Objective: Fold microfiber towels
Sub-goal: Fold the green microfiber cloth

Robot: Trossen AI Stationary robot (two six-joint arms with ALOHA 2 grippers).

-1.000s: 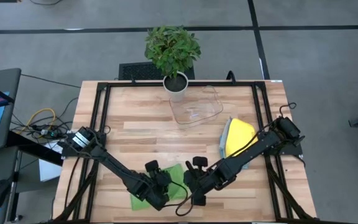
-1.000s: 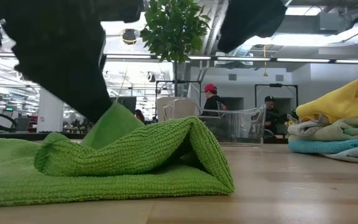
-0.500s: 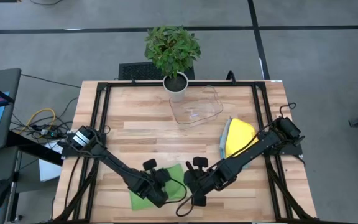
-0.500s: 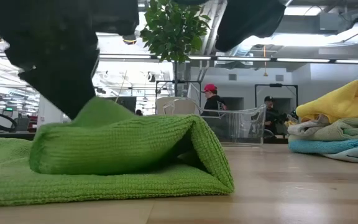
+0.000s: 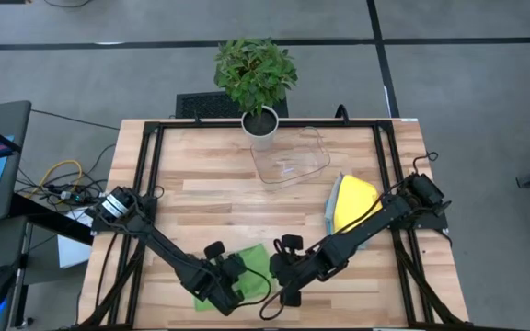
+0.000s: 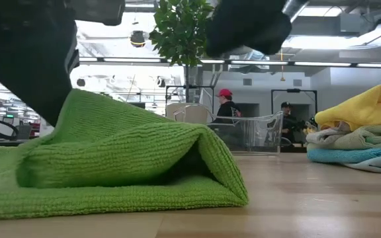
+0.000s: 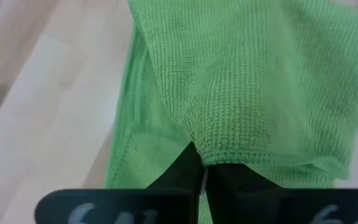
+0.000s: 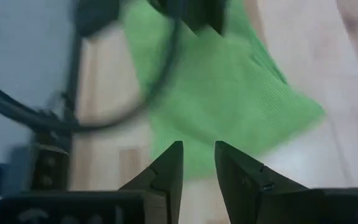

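1. The left end effector (image 7: 202,180) has just closed: a second ago its fingers stood apart above the green towel (image 5: 237,274); now they are pinched together on a hemmed edge of it.
2. That edge rises higher than before, so the fold looks begun, not finished.
3. The green towel lies on the counter (image 5: 210,179) near its front edge, partly doubled over.
4. The right end effector (image 8: 197,165) hovers just beside the towel, fingers slightly apart, holding nothing.
5. Count: 1 green towel being worked; 1 stack (image 6: 359,135) at the right, seemingly 3 or 4 towels with yellow on top; 1 clear tray (image 5: 290,156); 1 potted plant (image 5: 254,78).
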